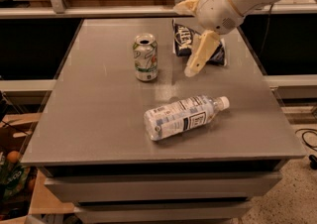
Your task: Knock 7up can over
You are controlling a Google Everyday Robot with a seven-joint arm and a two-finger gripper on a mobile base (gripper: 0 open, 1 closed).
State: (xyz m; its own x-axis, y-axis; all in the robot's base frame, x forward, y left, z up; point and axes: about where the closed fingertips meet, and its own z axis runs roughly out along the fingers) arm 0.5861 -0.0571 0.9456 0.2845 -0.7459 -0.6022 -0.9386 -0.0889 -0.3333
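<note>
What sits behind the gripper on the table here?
The chip bag lies behind the gripper, which hangs right of the upright 7up can. Its middle is covered.

A grey table (99,119) fills the view. A water bottle (181,117) lies on its side on the table's front half, right of the middle, its white cap (223,102) pointing to the table's right edge. A dark blue chip bag (217,55) lies crumpled at the table's back right; the gripper (182,39) hangs in front of the bag's middle and hides some of it. Behind the table runs a rail (124,11). A cardboard box (15,124) sits on the floor left of the table, and a cable (304,136) lies to its right.
</note>
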